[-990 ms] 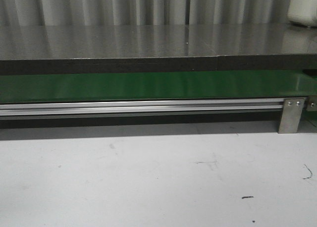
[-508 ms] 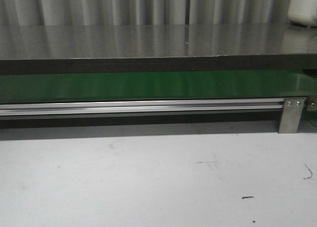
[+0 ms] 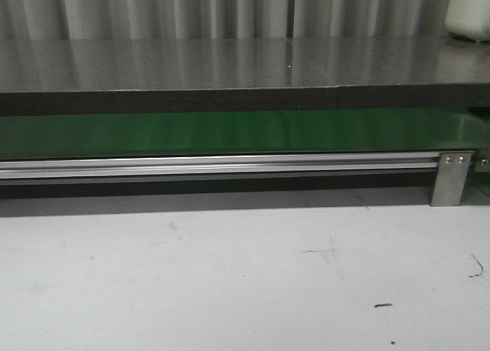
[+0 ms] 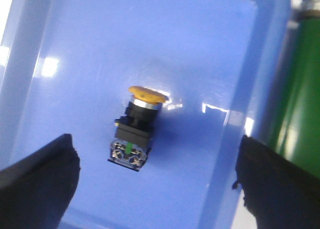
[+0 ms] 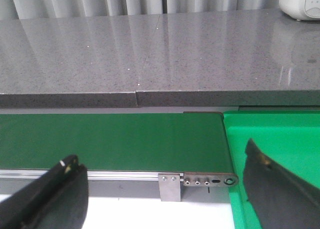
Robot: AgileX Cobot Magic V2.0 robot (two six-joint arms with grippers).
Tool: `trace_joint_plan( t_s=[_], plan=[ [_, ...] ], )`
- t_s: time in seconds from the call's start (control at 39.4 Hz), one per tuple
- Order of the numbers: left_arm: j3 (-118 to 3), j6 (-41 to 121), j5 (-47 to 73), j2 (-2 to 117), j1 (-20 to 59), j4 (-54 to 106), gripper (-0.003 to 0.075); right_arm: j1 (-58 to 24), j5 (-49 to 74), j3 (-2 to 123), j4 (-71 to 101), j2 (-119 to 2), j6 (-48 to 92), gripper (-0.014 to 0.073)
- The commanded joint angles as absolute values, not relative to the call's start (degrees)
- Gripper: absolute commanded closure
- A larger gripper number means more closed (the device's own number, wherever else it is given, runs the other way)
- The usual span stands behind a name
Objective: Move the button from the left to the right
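One button (image 4: 133, 131) lies in blue bin (image 4: 90, 34)

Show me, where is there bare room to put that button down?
Bare green conveyor belt between the grey counter and its metal rail; the green tray at the belt's end; the white table. The blue bin holds the button.

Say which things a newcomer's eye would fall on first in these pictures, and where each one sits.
First comes the button, with its orange-yellow cap and black body, lying on its side alone in the blue bin under the open left gripper. Next is the long green belt, running across the front view between the grey counter and a silver rail. Beyond the open right gripper, a bright green tray sits at the belt's end.
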State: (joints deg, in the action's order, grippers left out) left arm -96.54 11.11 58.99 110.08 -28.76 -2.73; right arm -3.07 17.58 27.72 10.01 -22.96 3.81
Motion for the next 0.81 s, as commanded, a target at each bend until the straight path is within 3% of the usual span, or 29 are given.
trace_joint_plan(
  t_s=[0.0,0.63,0.71,0.79],
  plan=[
    [-98.9,14.2,57.6,109.8,-31.1,0.5,0.0122,-3.0,12.6,29.7,10.3,-23.7,4.0,-0.005],
    [-99.0,20.9,53.7,120.7,-32.5,2.1,0.0124,-3.0,12.6,29.7,10.3,-23.7,4.0,-0.005],
    [-99.0,20.9,54.6,121.3,-32.5,2.1,0.016,-3.0,12.6,29.7,10.3,-23.7,4.0,-0.005],
    [-99.0,20.9,55.8,121.9,-32.5,2.0,0.0244,-3.0,12.6,29.7,10.3,-23.7,4.0,-0.005]
  ],
)
